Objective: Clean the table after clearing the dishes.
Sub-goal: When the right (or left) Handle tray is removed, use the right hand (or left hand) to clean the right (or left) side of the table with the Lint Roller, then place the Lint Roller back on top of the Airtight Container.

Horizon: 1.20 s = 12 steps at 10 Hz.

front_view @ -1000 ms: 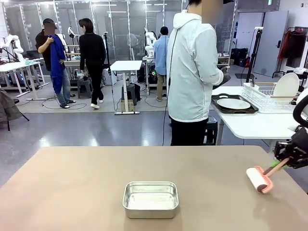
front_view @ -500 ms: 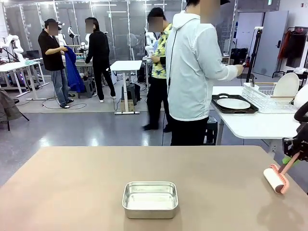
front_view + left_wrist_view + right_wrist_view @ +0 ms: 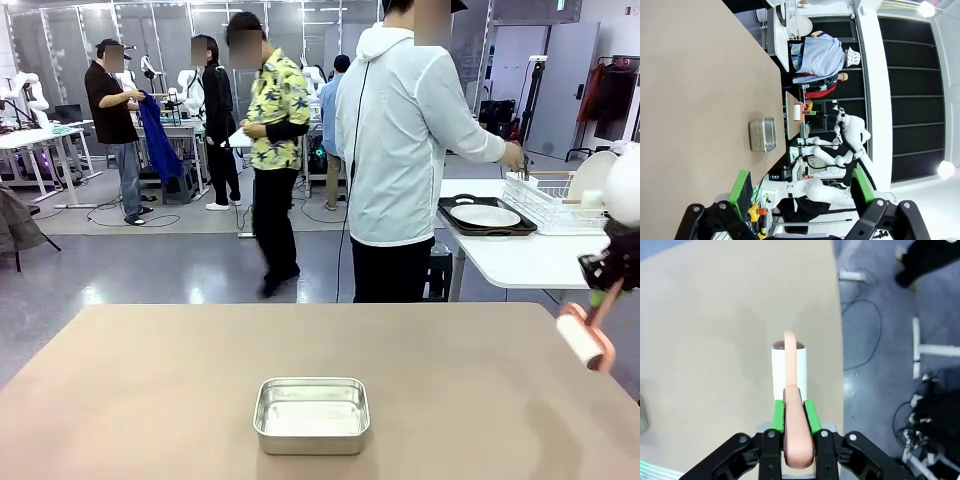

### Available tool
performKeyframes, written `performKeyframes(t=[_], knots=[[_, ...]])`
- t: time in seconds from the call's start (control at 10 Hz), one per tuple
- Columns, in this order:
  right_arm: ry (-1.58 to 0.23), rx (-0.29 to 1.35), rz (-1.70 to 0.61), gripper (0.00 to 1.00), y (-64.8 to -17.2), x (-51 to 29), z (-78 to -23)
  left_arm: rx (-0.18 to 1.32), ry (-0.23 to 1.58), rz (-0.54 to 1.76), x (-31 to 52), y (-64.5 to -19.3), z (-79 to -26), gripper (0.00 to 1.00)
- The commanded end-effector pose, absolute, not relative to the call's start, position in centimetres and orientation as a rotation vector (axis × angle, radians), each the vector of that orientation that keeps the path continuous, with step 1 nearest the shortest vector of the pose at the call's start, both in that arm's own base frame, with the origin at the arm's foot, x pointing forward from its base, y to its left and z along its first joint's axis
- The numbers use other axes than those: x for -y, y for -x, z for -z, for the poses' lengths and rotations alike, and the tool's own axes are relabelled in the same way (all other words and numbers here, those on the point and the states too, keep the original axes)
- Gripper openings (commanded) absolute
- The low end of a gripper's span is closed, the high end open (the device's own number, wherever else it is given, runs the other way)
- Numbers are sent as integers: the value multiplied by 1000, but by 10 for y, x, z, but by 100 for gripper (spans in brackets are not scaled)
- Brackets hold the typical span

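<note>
Matte table top (image 3: 150, 390), shiny steel pan (image 3: 312, 413), smooth pink plastic roller handle (image 3: 794, 420)

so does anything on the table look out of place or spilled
Nothing looks spilled or damaged. The one leftover is the steel pan, sitting square near the front of the table. The right gripper is shut on the lint roller, held above the table's right edge.

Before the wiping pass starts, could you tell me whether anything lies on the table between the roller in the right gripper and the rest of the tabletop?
The right gripper is shut on the lint roller, lifted over the table's right edge. One thing lies in its path: a steel pan near the middle of the front edge.
</note>
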State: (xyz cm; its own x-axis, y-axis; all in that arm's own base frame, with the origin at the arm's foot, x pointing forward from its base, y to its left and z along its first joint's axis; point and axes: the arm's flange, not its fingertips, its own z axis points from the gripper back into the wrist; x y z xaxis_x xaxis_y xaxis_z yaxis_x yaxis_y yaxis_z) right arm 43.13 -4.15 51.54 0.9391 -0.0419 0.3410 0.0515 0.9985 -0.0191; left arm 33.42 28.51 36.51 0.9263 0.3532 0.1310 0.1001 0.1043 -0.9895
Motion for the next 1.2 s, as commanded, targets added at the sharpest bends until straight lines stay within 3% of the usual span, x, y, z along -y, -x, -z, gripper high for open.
performKeyframes(t=[0.0,1.1], knots=[[-9,391,33,20,-426,17,-527,371,1458,-191,-284,-328,-368,100],[19,383,14,20,-424,20,-533,371,1458,-191,-284,-328,-368,100]])
